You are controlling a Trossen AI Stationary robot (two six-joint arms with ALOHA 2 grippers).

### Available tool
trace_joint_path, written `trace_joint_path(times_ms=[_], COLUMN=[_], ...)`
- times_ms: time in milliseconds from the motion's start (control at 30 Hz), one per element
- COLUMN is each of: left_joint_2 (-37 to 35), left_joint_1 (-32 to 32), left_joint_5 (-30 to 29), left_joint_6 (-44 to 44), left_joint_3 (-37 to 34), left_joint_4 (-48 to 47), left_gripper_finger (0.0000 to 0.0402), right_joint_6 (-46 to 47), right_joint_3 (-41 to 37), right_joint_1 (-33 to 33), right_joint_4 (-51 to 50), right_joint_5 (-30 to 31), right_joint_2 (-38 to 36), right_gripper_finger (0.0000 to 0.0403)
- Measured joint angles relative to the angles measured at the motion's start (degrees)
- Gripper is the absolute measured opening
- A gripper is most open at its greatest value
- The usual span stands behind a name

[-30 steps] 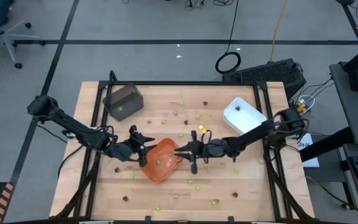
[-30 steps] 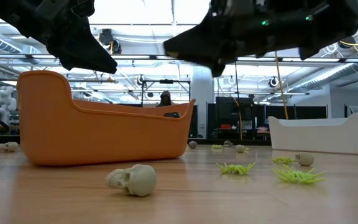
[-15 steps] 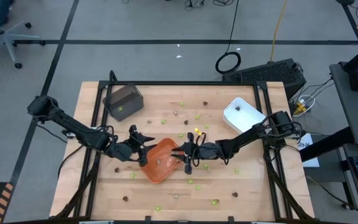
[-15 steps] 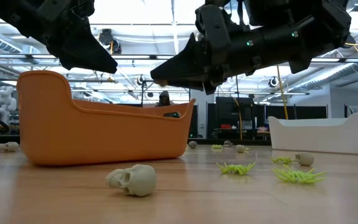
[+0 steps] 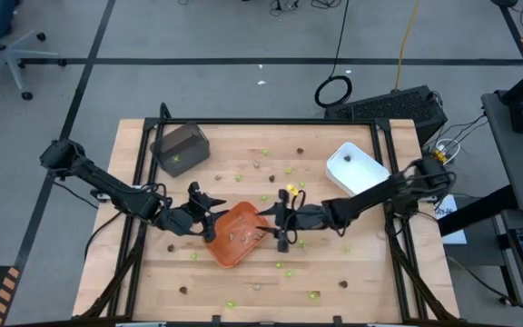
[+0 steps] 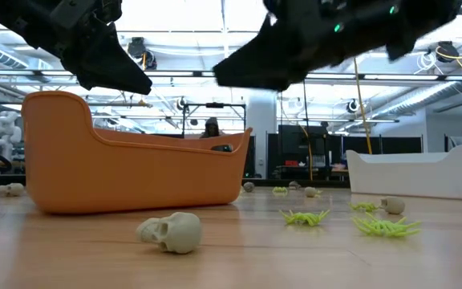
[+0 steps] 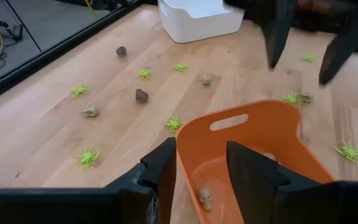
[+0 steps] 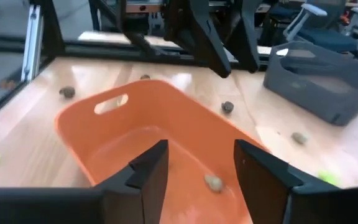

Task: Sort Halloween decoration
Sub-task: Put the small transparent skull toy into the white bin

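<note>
Tiny Halloween decoration pieces lie scattered on the wooden table: lime-green spiders (image 6: 303, 217), tan skulls (image 6: 171, 233) and dark brown lumps (image 7: 142, 95). An orange tray (image 5: 236, 238) stands on its bottom mid-table, with a skull (image 8: 214, 182) lying inside. My left gripper (image 5: 212, 225) is part open above the tray's left end. My right gripper (image 5: 278, 229) hovers open above the tray's right end, nothing between its fingers (image 8: 148, 177). My left gripper holds nothing, its fingers above the orange tray's rim (image 7: 180, 144), at the tray's left end. Both fingers are above the wall. The fingers come from the table's left, slanting down. The tray rests flat on the table.
A white tray (image 5: 352, 165) stands at the far right and a dark grey tray (image 5: 182, 147) at the far left. Loose pieces dot the table all around the orange tray, thickest between it and the white tray (image 7: 191, 15).
My right gripper first tipped down toward the orange tray's inside, then rose and drew back a little toward the table's right edge, its fingers closer to level again. My left gripper and the tray have kept still.
</note>
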Motion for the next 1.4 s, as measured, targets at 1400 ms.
trace_joint_path(times_ms=[1400], left_joint_2=[0.00], left_joint_1=[0.01], left_joint_5=[-0.44], left_joint_6=[0.15], left_joint_3=[0.00], left_joint_4=[-0.50], left_gripper_finger=[0.0144], right_joint_6=[-4.01], right_joint_3=[-0.04], right_joint_1=[-22.94], right_joint_4=[-23.23], right_joint_5=[-14.20], right_joint_2=[0.08], right_gripper_finger=[0.0178])
